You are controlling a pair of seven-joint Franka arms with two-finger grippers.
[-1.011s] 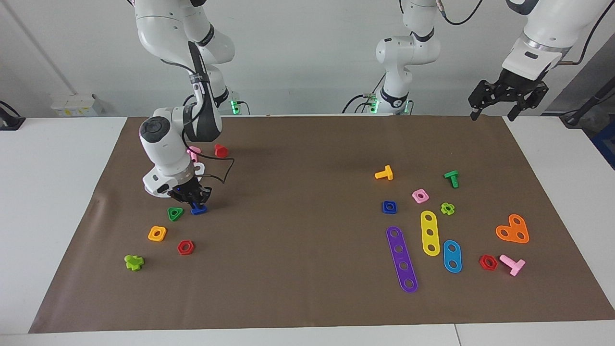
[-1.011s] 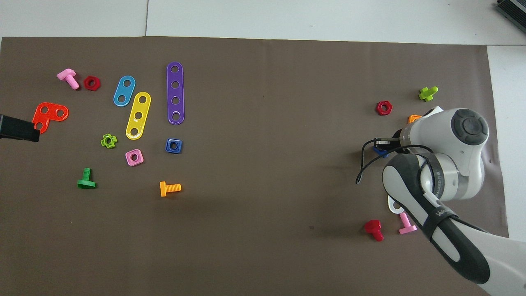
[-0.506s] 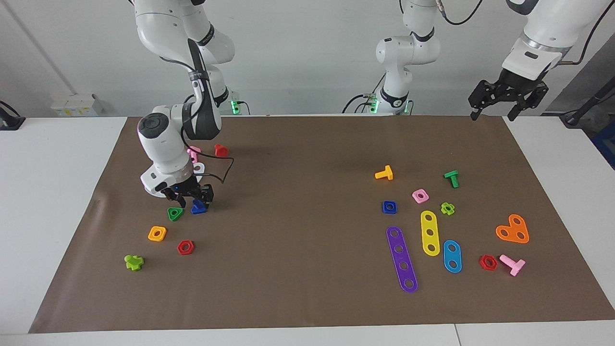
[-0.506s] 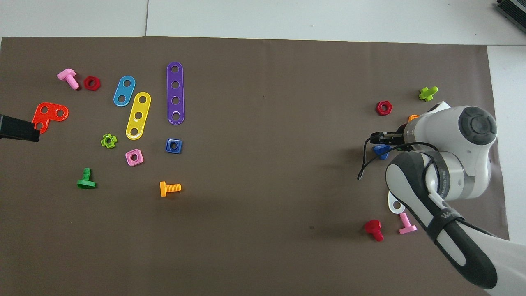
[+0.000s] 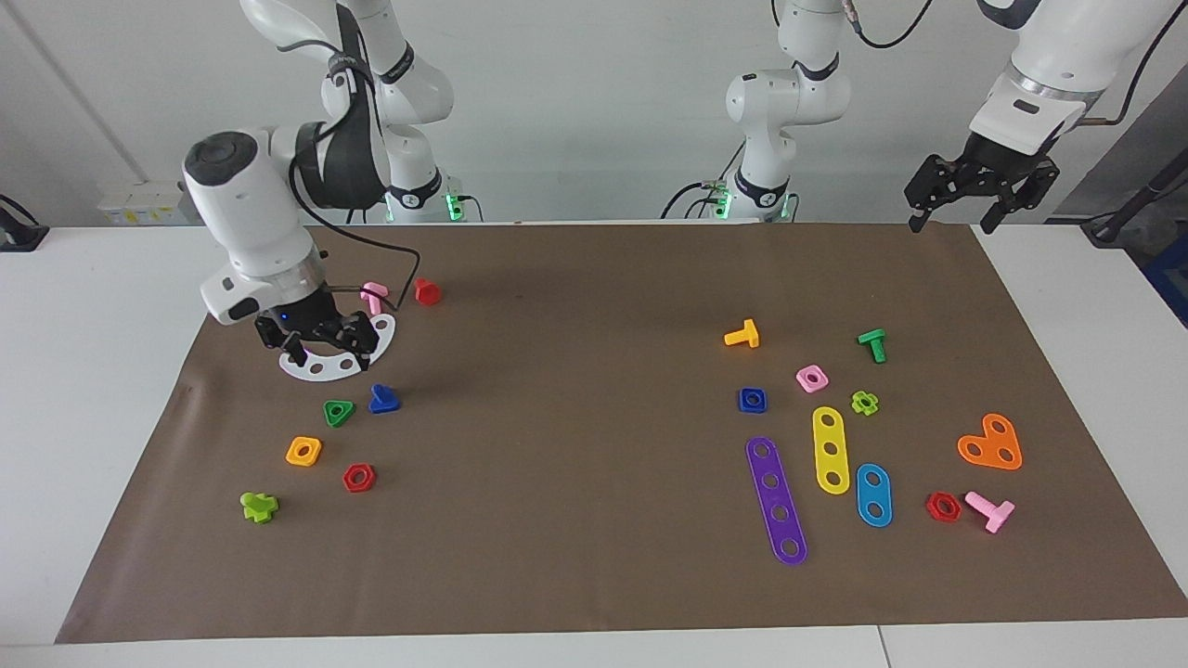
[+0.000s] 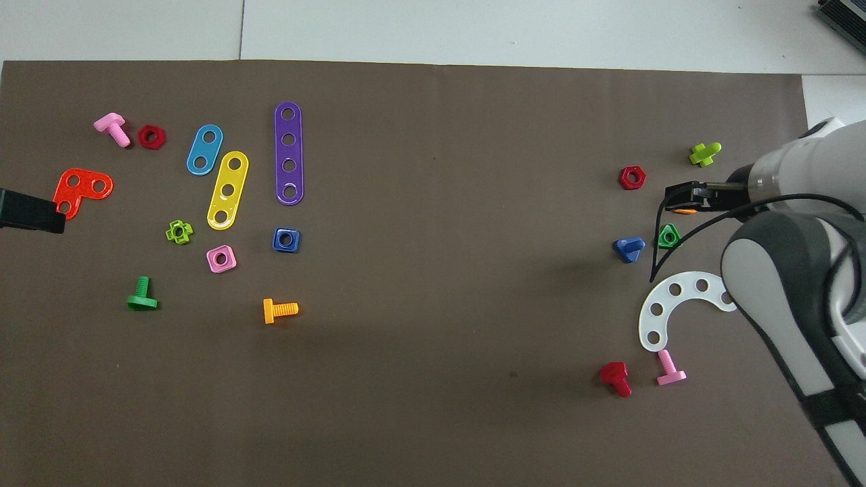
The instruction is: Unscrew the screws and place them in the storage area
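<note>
The dark-blue screw lies on the brown mat beside a green triangular nut, in the storage area marked by the white curved strip. It also shows in the overhead view, next to the green nut and the strip. My right gripper is open and empty, raised over the white strip and clear of the screw. In the overhead view the right gripper covers part of an orange nut. My left gripper waits open, high over the mat's corner by its own base.
An orange nut, red nut and lime bolt lie near the screw. A pink bolt and red bolt lie nearer the robots. Purple, yellow and blue strips and a dark-blue square nut lie toward the left arm's end.
My right gripper let go of the dark-blue screw, rose and drew back over the white strip. The screw stays on the mat beside the green nut. The left arm has not moved.
</note>
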